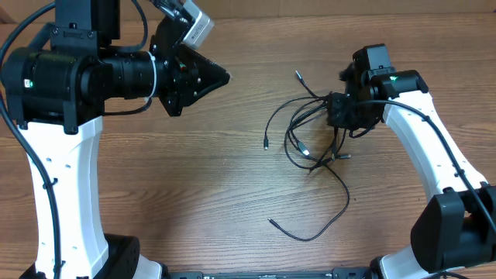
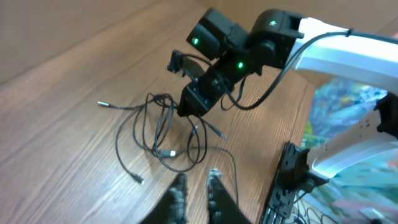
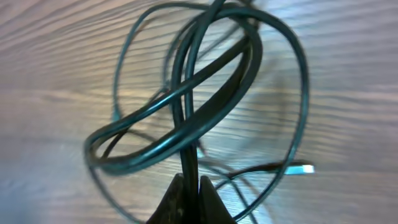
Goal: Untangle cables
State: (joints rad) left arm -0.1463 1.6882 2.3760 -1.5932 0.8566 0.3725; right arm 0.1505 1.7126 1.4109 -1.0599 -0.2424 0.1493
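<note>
Overhead view: the right gripper (image 1: 339, 116) sits low over the tangle of cables (image 1: 306, 136). The tangle hangs from its fingertips, partly lifted off the wooden table (image 1: 194, 186). One loose strand trails well away from them. The left gripper (image 1: 219, 77) hangs well apart from the bundle and holds nothing.

Left wrist view: the left fingers (image 2: 180, 193) stand a little apart, with bare table showing between them. The loops lie ahead of the tips, not touching.

Right wrist view: the right fingers (image 3: 177, 199) are pressed together, pinching one black strand at the tips. Several loops cross just beyond the tips, and a small plug (image 3: 303, 168) lies off to one side.

Hazards: pulling the pinched strand while loops cross around it would likely tighten the knot or drag the whole bundle along. The thin strand may slip from the tips under tension. A plug could snag inside a loop.
</note>
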